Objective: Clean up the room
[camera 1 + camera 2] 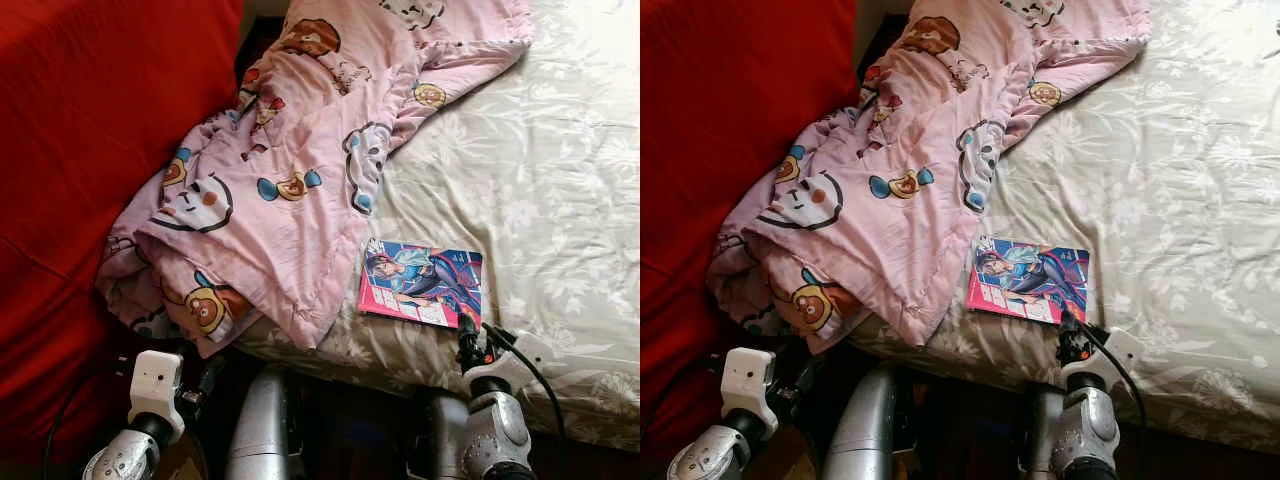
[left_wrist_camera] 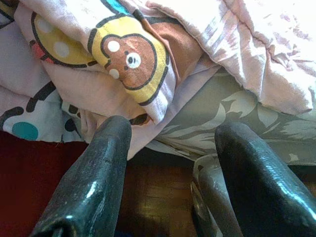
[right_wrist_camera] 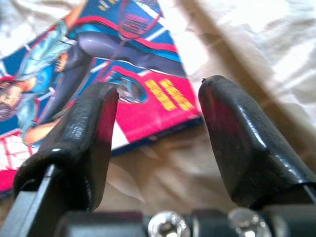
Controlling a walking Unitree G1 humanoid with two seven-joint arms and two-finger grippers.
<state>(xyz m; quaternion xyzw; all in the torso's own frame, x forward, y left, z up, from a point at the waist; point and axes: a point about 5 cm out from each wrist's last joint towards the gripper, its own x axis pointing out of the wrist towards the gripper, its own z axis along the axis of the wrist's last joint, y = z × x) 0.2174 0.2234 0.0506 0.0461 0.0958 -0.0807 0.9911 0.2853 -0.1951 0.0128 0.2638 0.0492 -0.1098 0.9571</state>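
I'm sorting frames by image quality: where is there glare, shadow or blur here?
Left eye view: sunlight washes out the white floral bedsheet at upper right; the floor under the bed edge lies in deep shadow. Right wrist view: the open right claw is soft, close to the lens; the glossy pink-and-blue comic book is slightly blurred. Left wrist view: the pink cartoon-print quilt is overexposed at top right.
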